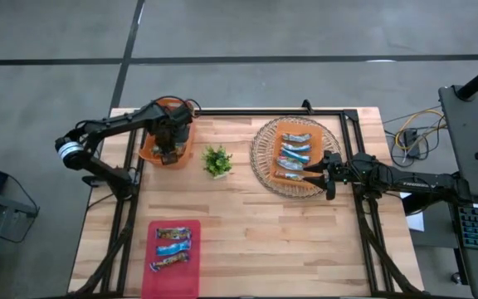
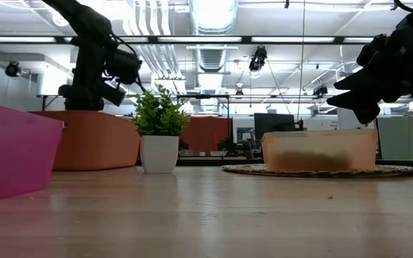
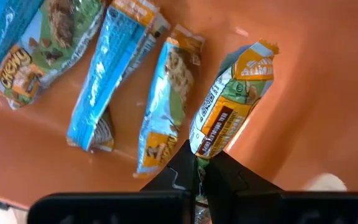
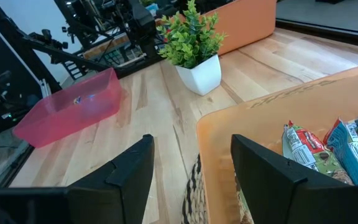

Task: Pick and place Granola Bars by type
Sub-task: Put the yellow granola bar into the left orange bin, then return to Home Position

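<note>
My left gripper [image 3: 197,180] is over the orange bin [image 1: 148,149] at the table's far left, shut on a granola bar [image 3: 232,102] with an orange-green-white wrapper. Several blue-wrapped bars [image 3: 107,74] lie on the bin's floor beside it. My right gripper [image 4: 191,174] is open, level, at the near-right corner of the pale orange tray [image 1: 282,124] on the wicker mat [image 1: 264,154]. That tray holds several bars [image 1: 295,154], and none is between the fingers. Three bars [image 1: 173,247] lie in the pink bin [image 1: 173,278]. My left gripper pinches the orange-green bar by one end of its wrapper [image 3: 201,149] between the two fingers. The fingers come from above, pointing down into the bin, and lie along the bar. The bar stretches away below the fingertips; whether its far end touches the bin floor cannot be told.
A small green plant in a white pot [image 1: 217,160] stands between the orange bin and the wicker mat. The pink bin sits at the near left. Bare wood lies in the table's middle and near right. Black frame rails run along the table's edges.
</note>
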You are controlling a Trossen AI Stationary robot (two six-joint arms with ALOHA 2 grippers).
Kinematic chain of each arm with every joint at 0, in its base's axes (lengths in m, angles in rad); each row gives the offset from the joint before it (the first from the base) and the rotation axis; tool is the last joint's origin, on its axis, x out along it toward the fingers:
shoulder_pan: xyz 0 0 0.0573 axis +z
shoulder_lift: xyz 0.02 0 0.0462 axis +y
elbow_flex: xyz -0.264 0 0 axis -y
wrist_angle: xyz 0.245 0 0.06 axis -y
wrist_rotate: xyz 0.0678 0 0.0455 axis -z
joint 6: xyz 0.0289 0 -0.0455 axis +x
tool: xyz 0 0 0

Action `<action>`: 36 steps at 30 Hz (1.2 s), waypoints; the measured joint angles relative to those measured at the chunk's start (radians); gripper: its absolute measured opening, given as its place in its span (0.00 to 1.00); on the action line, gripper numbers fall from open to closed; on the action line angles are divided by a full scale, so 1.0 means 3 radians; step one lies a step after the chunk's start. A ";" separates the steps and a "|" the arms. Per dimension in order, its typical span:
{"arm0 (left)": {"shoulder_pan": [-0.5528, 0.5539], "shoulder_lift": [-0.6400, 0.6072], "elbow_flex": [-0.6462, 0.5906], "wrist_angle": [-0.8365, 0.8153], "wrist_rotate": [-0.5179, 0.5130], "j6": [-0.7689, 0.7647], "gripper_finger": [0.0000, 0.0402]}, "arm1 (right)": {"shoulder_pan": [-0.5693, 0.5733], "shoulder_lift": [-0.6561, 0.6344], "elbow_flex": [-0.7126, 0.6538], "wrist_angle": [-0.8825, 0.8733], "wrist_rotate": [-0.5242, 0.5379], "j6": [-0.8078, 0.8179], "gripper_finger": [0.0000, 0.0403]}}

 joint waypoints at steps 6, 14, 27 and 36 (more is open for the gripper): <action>0.0152 0.0000 -0.0100 0.0129 0.0038 0.0209 0.00 | 0.0000 -0.0001 0.0001 0.0000 0.0000 0.0000 0.50; 0.0176 0.0000 -0.0153 0.0035 0.0058 0.0242 0.00 | 0.0000 0.0000 0.0001 0.0000 0.0000 0.0000 0.50; 0.0175 0.0000 -0.0154 -0.0008 0.0219 0.0063 0.16 | 0.0000 0.0001 0.0001 0.0000 0.0000 0.0000 0.50; 0.0178 0.0000 -0.0038 -0.0037 0.0219 -0.0256 0.47 | 0.0000 0.0001 0.0000 0.0000 0.0000 0.0000 0.50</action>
